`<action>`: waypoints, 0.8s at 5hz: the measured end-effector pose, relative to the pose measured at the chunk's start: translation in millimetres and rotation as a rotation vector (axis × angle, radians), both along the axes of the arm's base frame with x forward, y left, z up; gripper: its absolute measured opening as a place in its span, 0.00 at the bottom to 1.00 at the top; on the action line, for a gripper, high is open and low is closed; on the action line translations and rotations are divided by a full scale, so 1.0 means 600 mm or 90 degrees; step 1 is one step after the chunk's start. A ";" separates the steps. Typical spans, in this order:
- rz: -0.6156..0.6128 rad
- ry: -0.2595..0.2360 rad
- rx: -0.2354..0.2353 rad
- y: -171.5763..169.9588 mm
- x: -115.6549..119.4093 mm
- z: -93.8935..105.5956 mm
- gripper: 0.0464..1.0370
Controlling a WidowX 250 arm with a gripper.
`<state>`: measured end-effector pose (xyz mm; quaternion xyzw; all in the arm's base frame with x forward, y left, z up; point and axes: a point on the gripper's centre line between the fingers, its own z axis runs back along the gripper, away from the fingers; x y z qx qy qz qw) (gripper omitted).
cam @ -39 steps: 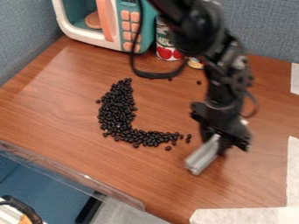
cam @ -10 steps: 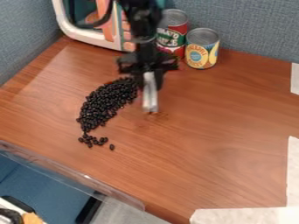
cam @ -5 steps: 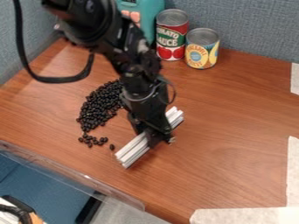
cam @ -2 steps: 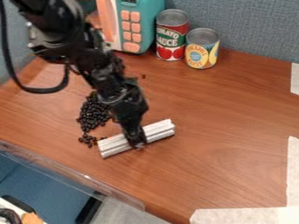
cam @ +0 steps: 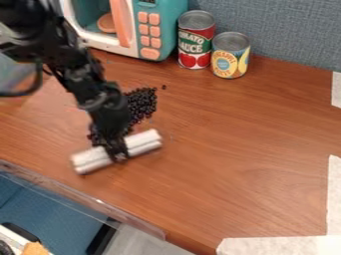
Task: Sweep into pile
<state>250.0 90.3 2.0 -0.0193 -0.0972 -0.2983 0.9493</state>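
Since the frame just before, the claw [cam: 118, 155] is shifting toward the view's left edge, bringing the white bar [cam: 144, 141] along. The beans [cam: 142, 102] are lying on the bench [cam: 240, 154] just above the bar in the view, partly hidden behind the arm. Sweeping well is probably calling for keeping the bar low and level, its long side facing the beans, and pushing slowly toward the thick part; tilting it would risk letting beans slip under or round its ends. The claw is gripping the bar near its middle, closed around it.
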 end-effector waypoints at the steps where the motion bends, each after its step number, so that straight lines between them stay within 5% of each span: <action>1: 0.017 -0.006 0.006 0.021 0.017 0.006 0.32; 2: 0.026 -0.021 0.021 0.035 0.038 0.014 0.32; 3: 0.024 -0.021 0.006 0.021 0.045 0.018 0.32; 4: 0.026 -0.065 -0.023 -0.040 0.046 0.084 0.32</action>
